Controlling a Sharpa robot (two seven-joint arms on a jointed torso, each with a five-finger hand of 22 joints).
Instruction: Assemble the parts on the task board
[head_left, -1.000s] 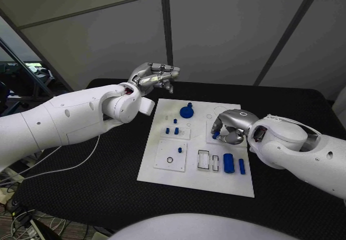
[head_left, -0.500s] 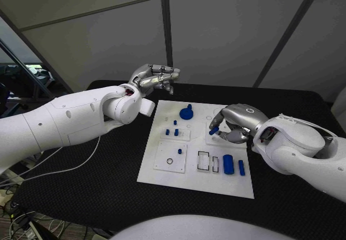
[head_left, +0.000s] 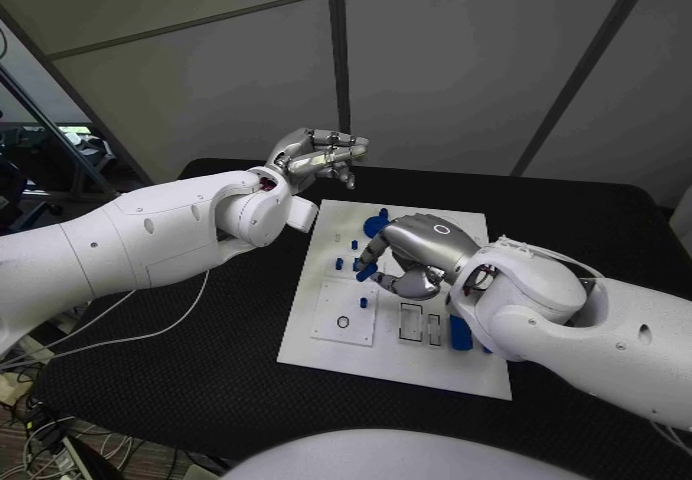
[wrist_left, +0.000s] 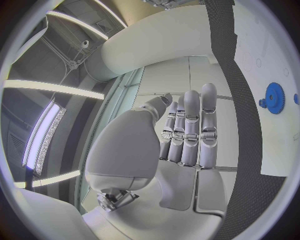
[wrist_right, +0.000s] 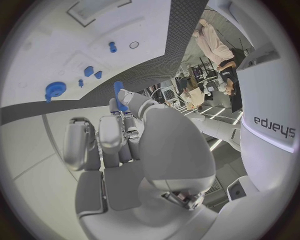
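Note:
The white task board (head_left: 392, 368) lies mid-table. On it are a blue gear (head_left: 378, 225), small blue pegs (head_left: 340, 263), a blue cylinder (head_left: 459, 335) and a black ring (head_left: 340, 322). My right hand (head_left: 413, 255) hovers over the board's middle and pinches a small blue peg (head_left: 368, 271) close to the standing pegs. In the right wrist view the peg (wrist_right: 119, 93) sticks out between the fingertips, with the gear (wrist_right: 55, 90) beyond. My left hand (head_left: 319, 154) is raised off the board's far left corner, fingers straight and holding nothing. The left wrist view shows that hand (wrist_left: 187, 135) and the gear (wrist_left: 273, 97).
Two black-rimmed rectangular slots (head_left: 420, 324) sit near the cylinder. A white square plate (head_left: 346, 312) carries the ring. Black table (head_left: 173, 350) surrounds the board, with open room on both sides. A cable (head_left: 130, 330) trails under my left arm.
My right hand has carried the blue peg leftward across the board, from its right-middle to beside the small pegs. My left hand has stayed raised in place.

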